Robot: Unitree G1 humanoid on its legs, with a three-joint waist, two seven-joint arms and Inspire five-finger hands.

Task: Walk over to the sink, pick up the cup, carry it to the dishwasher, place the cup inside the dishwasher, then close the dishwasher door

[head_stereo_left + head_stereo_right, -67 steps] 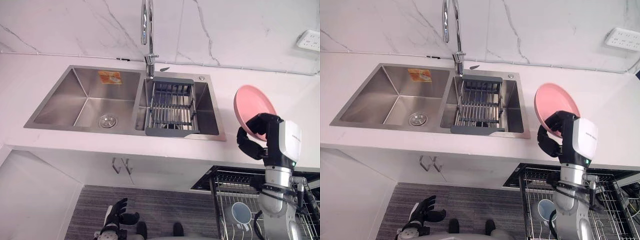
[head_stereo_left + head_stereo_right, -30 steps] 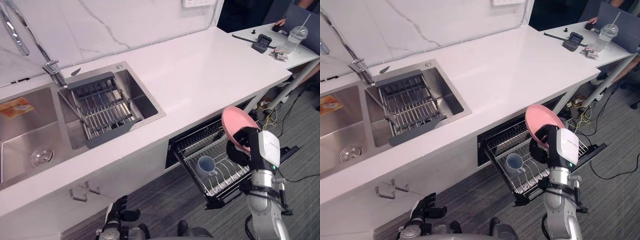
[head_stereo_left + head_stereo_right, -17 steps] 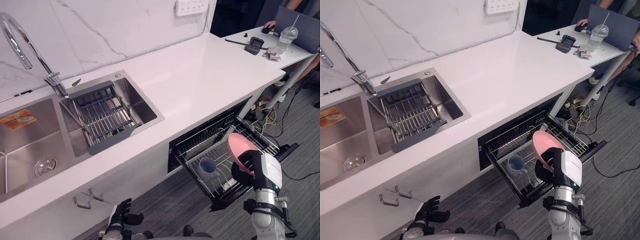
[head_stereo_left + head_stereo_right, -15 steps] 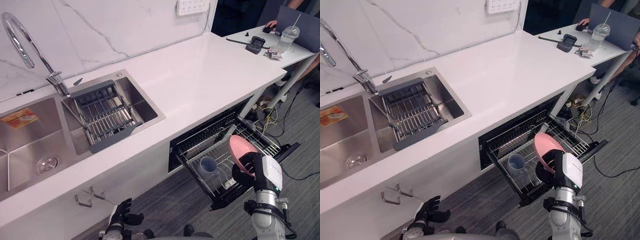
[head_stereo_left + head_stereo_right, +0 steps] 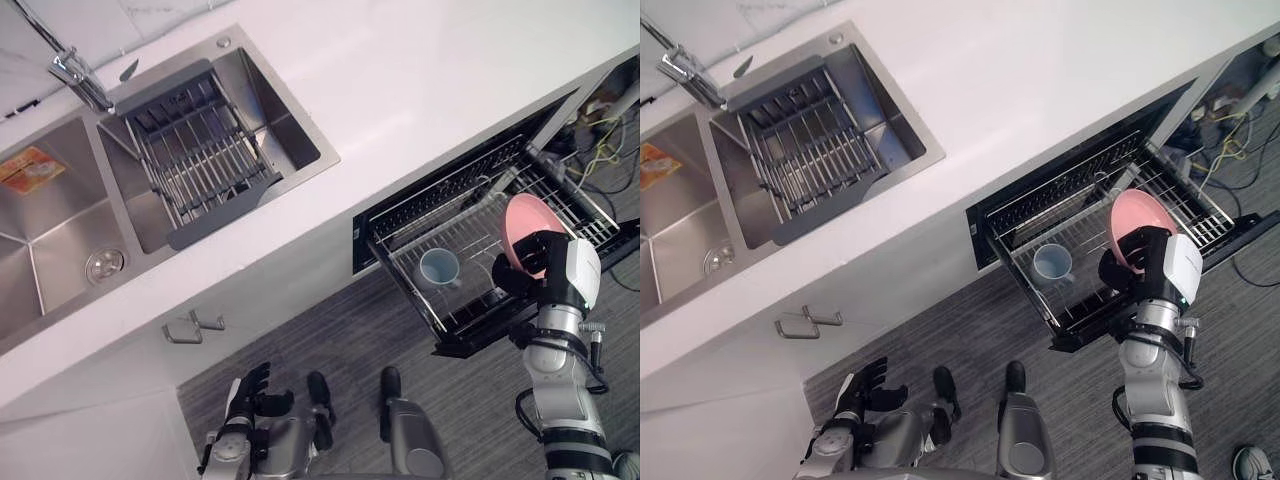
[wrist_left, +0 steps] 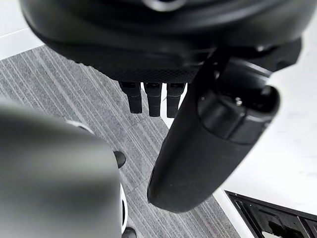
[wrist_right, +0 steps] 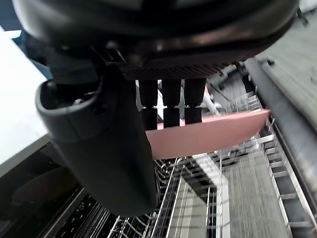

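Left eye view: the pale blue cup [image 5: 438,267] is in neither hand. It sits in the wire rack [image 5: 478,192] pulled out of the open dishwasher [image 5: 372,232], under the edge of the white desk [image 5: 430,70]. It lies towards the rack's left part, mouth turned up and outward, near the right hand [image 5: 524,272] but clear of it.

What the right hand has is a pink plate [image 5: 522,222]. The plate stands nearly on edge over the right part of the rack, and I cannot tell whether its rim touches the wires. In the right wrist view the fingers [image 7: 171,96] are curled down over the plate's edge, with the thumb [image 7: 101,148] closing on the near side, so the plate is firmly pinched.

The left hand [image 5: 246,386] hangs low over the grey floor [image 5: 330,330], well away from the dishwasher. Its fingers are loosely spread and hold nothing.

To the left, the steel sink [image 5: 55,235] is set into the desk, with a grey draining basket [image 5: 195,160] in its right basin.
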